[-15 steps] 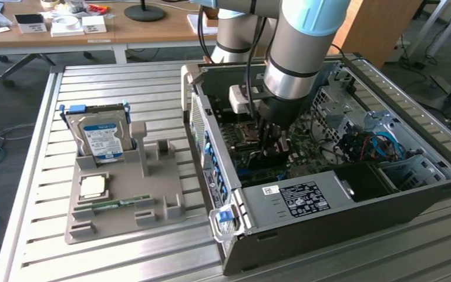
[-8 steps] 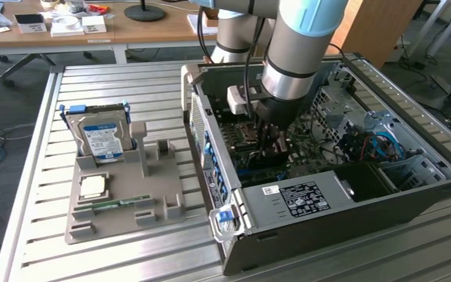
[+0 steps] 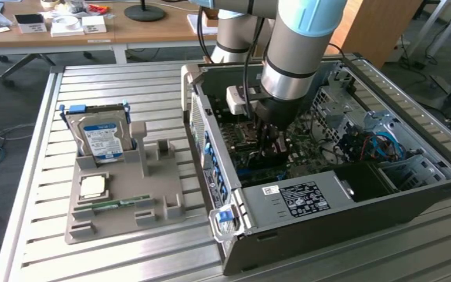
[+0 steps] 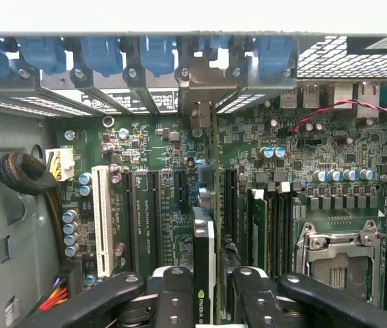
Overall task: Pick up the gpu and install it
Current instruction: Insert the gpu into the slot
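Note:
The gpu is a thin black card seen edge-on, with a green logo near the pads. My gripper is open around it, one black finger on each side. The card stands upright over the long expansion slots of the green motherboard, and its metal bracket reaches the case's rear slot openings. In the exterior view the gripper is down inside the open computer case, with the dark gpu below it against the board.
Blue slot latches line the case's rear wall. A white slot, a black cable bundle and the CPU socket flank the card. Outside, a grey holder carries a hard drive, a chip and a memory stick.

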`<state>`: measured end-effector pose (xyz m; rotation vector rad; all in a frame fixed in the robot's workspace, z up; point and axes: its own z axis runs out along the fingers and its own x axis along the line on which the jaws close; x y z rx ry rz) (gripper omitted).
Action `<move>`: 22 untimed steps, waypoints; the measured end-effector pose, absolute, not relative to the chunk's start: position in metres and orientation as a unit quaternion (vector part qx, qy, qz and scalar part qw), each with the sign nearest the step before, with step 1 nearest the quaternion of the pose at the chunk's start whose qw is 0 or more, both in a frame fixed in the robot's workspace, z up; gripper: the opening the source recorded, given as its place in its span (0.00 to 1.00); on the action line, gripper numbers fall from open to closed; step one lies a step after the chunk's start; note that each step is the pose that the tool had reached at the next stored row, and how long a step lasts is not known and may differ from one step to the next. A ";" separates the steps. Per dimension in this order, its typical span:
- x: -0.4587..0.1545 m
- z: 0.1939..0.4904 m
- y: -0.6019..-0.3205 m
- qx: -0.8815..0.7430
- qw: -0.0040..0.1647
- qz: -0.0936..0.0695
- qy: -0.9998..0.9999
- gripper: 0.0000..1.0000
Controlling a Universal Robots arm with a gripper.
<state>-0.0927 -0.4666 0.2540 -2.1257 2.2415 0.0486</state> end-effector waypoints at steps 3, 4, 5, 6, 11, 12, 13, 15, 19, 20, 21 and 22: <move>-0.093 0.254 -0.467 -0.688 0.026 0.016 0.725 0.26; -0.093 0.254 -0.466 -0.688 0.026 0.016 0.726 0.26; -0.093 0.254 -0.467 -0.687 0.026 0.016 0.726 0.27; -0.093 0.254 -0.467 -0.688 0.026 0.016 0.725 0.27; -0.093 0.254 -0.467 -0.688 0.026 0.016 0.725 0.40; -0.093 0.255 -0.467 -0.688 0.026 0.016 0.725 0.40; -0.093 0.257 -0.467 -0.688 0.026 0.016 0.725 0.40; -0.093 0.261 -0.467 -0.688 0.026 0.016 0.725 0.40; -0.093 0.273 -0.467 -0.688 0.026 0.016 0.725 0.40; -0.093 0.276 -0.466 -0.688 0.026 0.016 0.725 0.40; -0.093 0.279 -0.466 -0.688 0.026 0.016 0.725 0.40; -0.093 0.281 -0.466 -0.688 0.026 0.016 0.725 0.40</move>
